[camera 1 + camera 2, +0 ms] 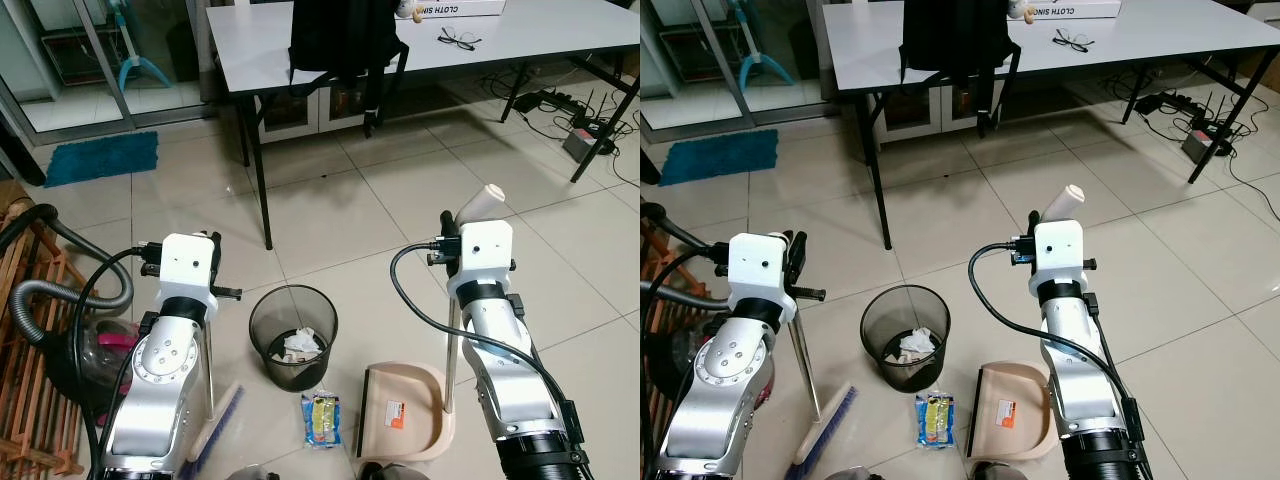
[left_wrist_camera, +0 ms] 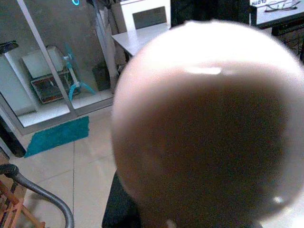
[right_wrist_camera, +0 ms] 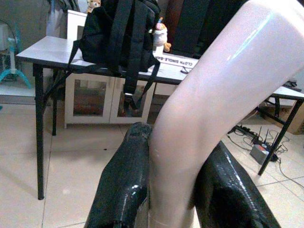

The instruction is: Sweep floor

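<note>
Left eye view, from left to right: a vacuum cleaner (image 1: 85, 350) with a grey hose sits by a wooden rack at the edge of the tiled floor (image 1: 340, 215). The left arm (image 1: 165, 370) is bent up over it, wrist box level, next to the thin metal pole of a broom (image 1: 212, 425) whose bristle head rests on the tiles just beside the arm. In the left wrist view a pale rounded knob (image 2: 209, 123) sits hard against the lens above the left gripper (image 2: 118, 209); I cannot tell how its fingers stand.

A black mesh bin (image 1: 293, 336) stands between the two arms, with crumpled white paper (image 1: 302, 345) in its bottom. Just in front of it a small snack packet (image 1: 322, 418) lies flat on the floor. Beside that, a beige dustpan (image 1: 405, 412) rests on the tiles with an orange-and-white scrap (image 1: 394, 416) inside it.

The right arm (image 1: 500, 350) is raised beside the dustpan's upright handle (image 3: 213, 109). In the right wrist view the right gripper (image 3: 183, 185) has its two black fingers (image 3: 126, 185) closed on that pale handle.

Behind, a grey counter (image 1: 560, 30) carries a black backpack (image 1: 345, 40) and glasses (image 1: 458, 40).
</note>
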You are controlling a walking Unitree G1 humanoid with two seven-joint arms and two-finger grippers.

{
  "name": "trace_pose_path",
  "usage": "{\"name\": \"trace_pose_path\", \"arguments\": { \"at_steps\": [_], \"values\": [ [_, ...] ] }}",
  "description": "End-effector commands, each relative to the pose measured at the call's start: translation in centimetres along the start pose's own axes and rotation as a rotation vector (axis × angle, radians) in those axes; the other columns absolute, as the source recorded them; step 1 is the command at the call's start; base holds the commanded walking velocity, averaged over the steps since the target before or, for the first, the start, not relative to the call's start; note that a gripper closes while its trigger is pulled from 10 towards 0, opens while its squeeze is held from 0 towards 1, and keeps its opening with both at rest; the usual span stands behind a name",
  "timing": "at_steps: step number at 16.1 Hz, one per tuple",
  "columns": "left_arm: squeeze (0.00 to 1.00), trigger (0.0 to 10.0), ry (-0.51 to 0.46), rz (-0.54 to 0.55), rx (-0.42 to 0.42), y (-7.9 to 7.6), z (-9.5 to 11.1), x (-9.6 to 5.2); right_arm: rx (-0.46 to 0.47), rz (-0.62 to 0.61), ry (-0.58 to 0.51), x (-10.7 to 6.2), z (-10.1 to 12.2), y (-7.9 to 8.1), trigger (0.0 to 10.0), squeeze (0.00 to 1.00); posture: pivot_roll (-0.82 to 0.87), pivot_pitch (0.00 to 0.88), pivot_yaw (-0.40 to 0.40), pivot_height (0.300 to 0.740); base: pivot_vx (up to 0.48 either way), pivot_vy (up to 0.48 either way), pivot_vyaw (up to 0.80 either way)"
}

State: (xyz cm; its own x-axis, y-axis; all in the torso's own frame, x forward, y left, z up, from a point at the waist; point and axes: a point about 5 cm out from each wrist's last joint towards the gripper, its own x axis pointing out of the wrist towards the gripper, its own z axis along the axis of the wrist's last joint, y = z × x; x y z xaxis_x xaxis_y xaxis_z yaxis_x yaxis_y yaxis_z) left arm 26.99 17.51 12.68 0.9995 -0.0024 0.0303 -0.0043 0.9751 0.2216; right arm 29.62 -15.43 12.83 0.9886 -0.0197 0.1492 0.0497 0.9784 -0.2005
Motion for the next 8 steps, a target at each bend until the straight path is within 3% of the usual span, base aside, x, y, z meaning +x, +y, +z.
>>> {"name": "trace_pose_path", "arguments": {
  "at_steps": [1,8],
  "values": [
    [0.0,10.0,-0.022,-0.003,0.02,0.09,0.37,0.14,-0.003,-0.001,-0.027,0.33,0.78,0.0,10.0,0.0,0.0,0.041,0.001,0.74,0.0,0.0,0.0],
    [0.0,10.0,-0.013,-0.054,0.033,-0.54,0.1,0.21,0.036,0.022,-0.032,0.37,0.86,0.38,10.0,0.0,0.01,0.025,0.011,0.74,0.0,0.0,0.0]
  ]
}}
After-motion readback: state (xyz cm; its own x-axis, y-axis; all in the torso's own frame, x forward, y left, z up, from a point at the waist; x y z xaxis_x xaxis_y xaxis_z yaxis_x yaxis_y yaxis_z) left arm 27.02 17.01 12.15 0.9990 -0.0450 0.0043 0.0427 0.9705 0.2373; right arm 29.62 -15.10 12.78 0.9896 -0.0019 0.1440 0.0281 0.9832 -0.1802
